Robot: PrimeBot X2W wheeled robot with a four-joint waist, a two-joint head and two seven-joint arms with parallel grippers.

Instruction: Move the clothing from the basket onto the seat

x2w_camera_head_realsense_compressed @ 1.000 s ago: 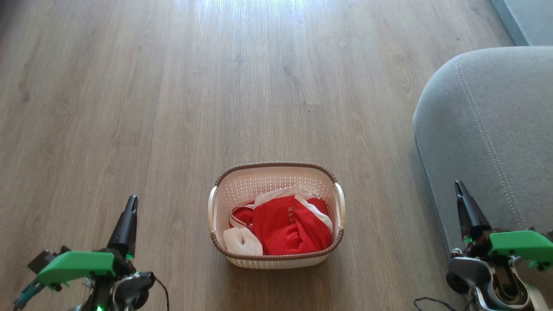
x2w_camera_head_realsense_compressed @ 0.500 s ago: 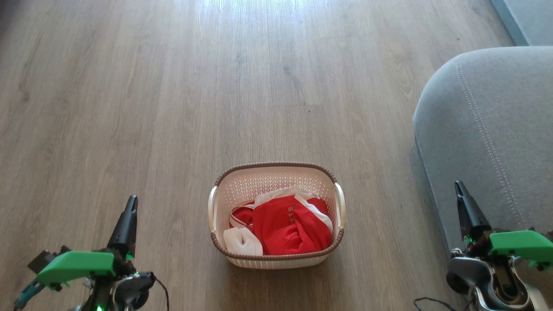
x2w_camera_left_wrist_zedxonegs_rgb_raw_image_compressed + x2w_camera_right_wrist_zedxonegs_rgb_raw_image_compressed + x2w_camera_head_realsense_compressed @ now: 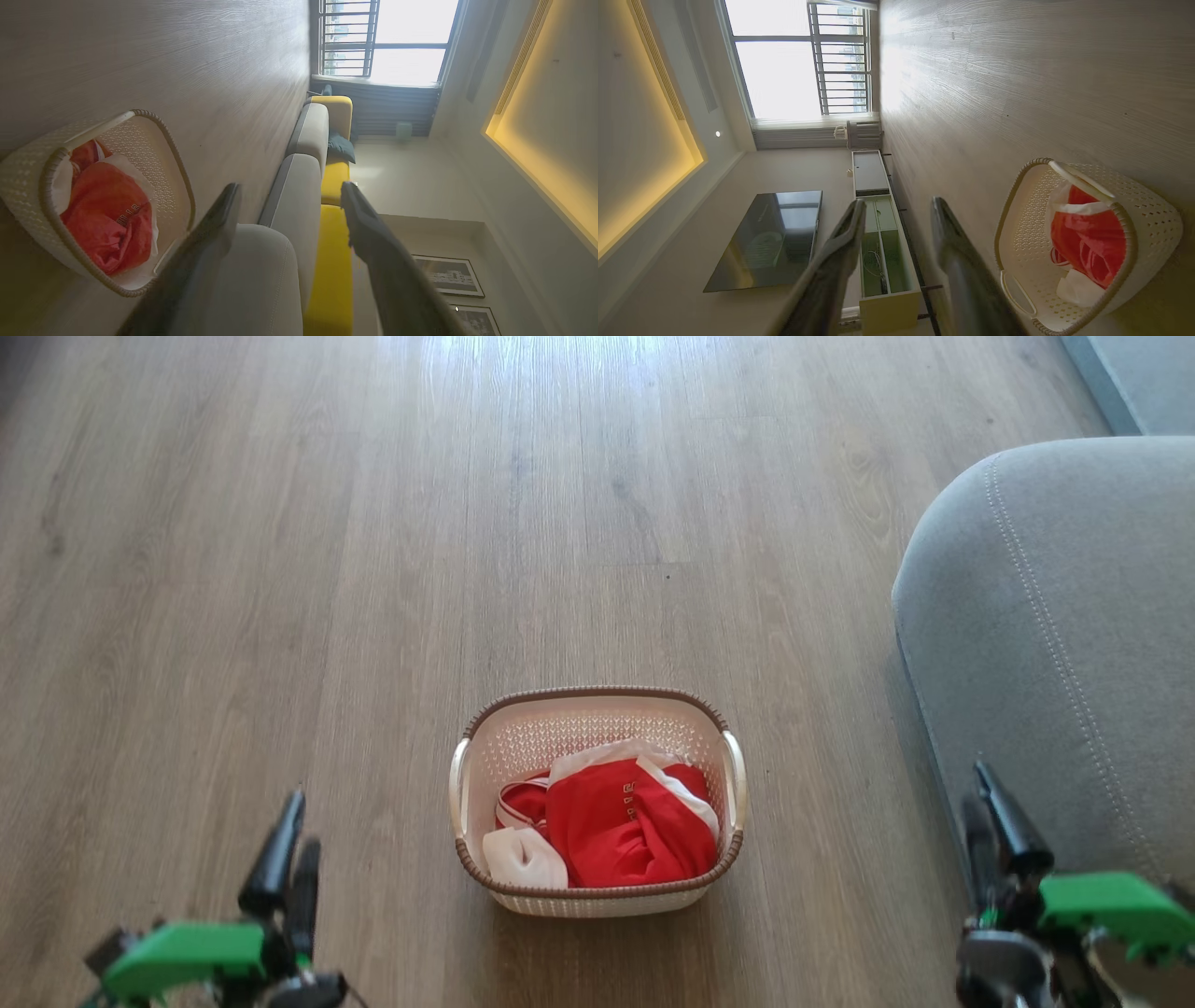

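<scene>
The left gripper (image 3: 303,819) is nearest, at the near left above the wooden floor (image 3: 373,569), its two dark fingers parted with a clear gap between them and nothing in their hold. The right gripper (image 3: 975,784) is at the near right, seen against the left edge of the seat (image 3: 1055,616); its fingers are also apart, a little less widely in its wrist view, and empty. Between the two and slightly farther out, the basket (image 3: 597,901) stands upright on the floor, well apart from both grippers. The clothing (image 3: 621,831) lies inside it, bunched toward the near side: a red piece with small gold lettering and white trim on top, a white fold at the near left corner, and a red-and-white striped bit just beyond that fold. The grey seat is to the right of the basket, near it but not touching, with pale stitching running over its rounded corner. Farther off, the left wrist view shows a yellow sofa back (image 3: 334,177) and a bright barred window (image 3: 387,42), and the right wrist view a dark television (image 3: 770,238) beside a low cabinet (image 3: 878,233)
</scene>
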